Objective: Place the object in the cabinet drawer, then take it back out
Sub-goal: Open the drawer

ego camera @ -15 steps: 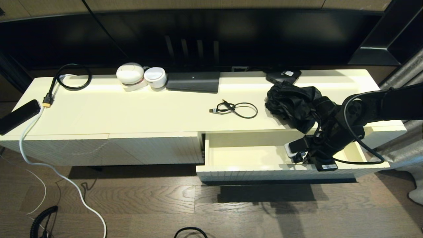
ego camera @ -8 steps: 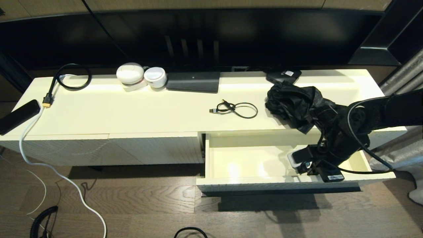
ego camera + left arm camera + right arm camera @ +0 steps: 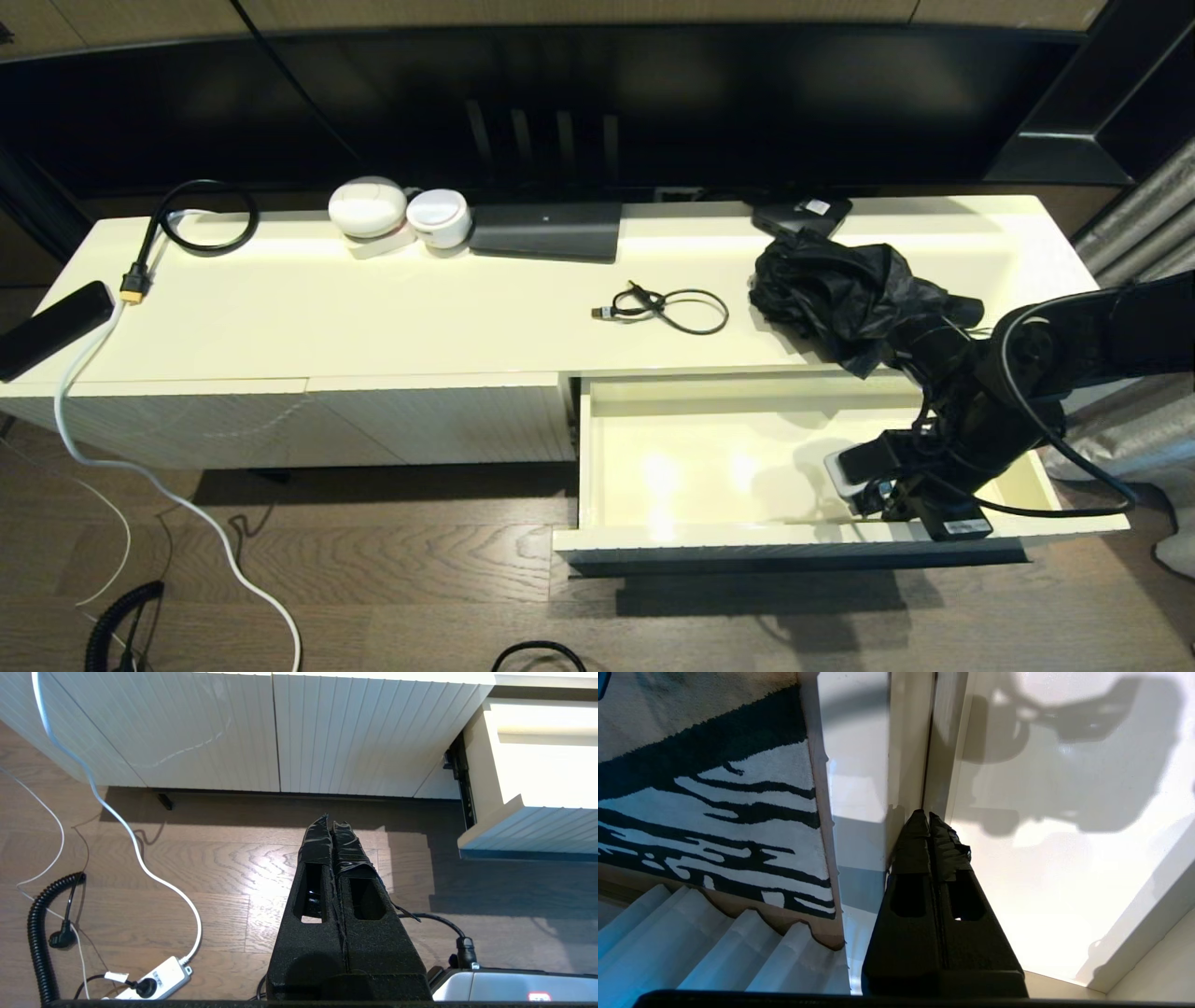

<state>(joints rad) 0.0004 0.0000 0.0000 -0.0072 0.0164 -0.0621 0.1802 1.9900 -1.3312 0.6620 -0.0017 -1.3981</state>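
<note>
The right gripper (image 3: 928,817), fingers pressed together and grasping nothing, reaches down inside the front wall of the cabinet drawer (image 3: 709,457), near its right end, fingertips at the inner corner where wall meets floor. The cream drawer stands pulled out from the low cabinet (image 3: 373,317), its smooth inside bare, while a crumpled black object (image 3: 840,289) lies on the cabinet top just behind it, near a small coiled cable (image 3: 667,308). The left gripper (image 3: 331,823), fingers likewise clenched, hangs parked over the wooden floor (image 3: 224,858) before the ribbed panels.
</note>
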